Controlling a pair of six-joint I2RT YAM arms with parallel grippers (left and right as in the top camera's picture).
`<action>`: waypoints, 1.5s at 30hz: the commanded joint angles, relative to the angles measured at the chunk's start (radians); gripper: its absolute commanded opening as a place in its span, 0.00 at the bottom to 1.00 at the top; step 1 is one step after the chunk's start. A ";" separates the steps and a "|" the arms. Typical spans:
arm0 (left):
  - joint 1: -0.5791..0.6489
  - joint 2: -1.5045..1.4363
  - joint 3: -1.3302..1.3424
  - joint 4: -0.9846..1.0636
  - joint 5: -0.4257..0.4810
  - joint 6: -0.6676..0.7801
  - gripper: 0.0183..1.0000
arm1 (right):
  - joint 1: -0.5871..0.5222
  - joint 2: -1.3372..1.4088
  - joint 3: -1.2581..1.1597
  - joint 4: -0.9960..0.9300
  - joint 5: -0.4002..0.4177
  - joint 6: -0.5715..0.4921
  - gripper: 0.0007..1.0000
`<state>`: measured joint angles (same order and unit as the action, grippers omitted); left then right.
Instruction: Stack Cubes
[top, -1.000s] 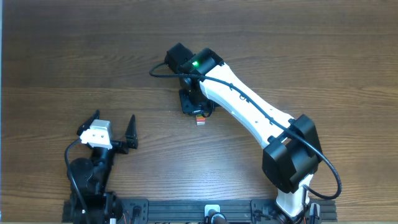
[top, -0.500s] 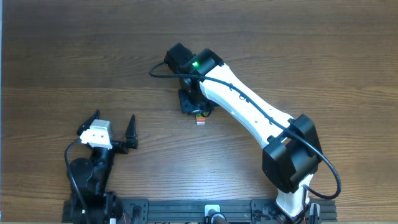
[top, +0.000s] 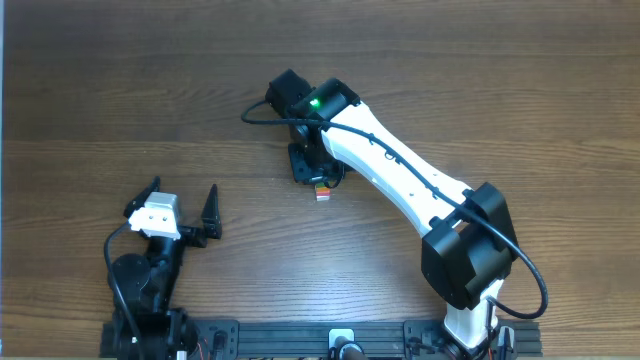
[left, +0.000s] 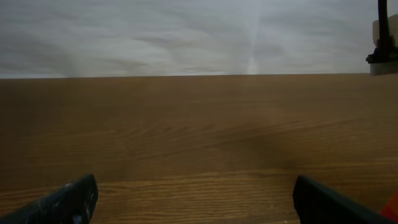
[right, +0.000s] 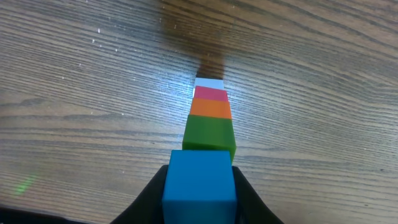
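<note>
The blue plastic cube (right: 199, 177) is pinched by the right gripper (right: 200, 202) directly over the green cube (right: 210, 134), which tops the orange, pink and white cubes (right: 210, 96) on the wooden table (right: 93, 93). It should be seated flat and square before the grip is eased and drawn straight up. The left gripper (top: 185, 205) is held spread, well apart.

Five cubes (top: 322, 193), one of each colour.
You have one blue cube (right: 199, 177) between the right fingers (right: 151, 200); just beyond them, stacked, one green cube (right: 209, 134), one orange cube (right: 210, 108), one pink cube (right: 211, 94), one white cube (right: 209, 83).
</note>
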<state>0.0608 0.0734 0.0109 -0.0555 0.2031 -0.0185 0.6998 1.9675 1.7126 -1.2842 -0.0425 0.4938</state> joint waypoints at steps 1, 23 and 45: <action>-0.004 -0.007 -0.005 -0.001 0.009 0.015 1.00 | -0.008 0.022 -0.008 0.002 0.017 -0.005 0.20; -0.004 -0.007 -0.005 -0.001 0.009 0.015 1.00 | -0.010 0.036 -0.008 0.009 0.017 -0.005 0.22; -0.004 -0.007 -0.005 -0.001 0.009 0.014 1.00 | -0.010 0.036 -0.008 0.005 0.016 0.026 0.27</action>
<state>0.0608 0.0734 0.0109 -0.0555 0.2031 -0.0185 0.6952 1.9854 1.7126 -1.2778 -0.0357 0.5034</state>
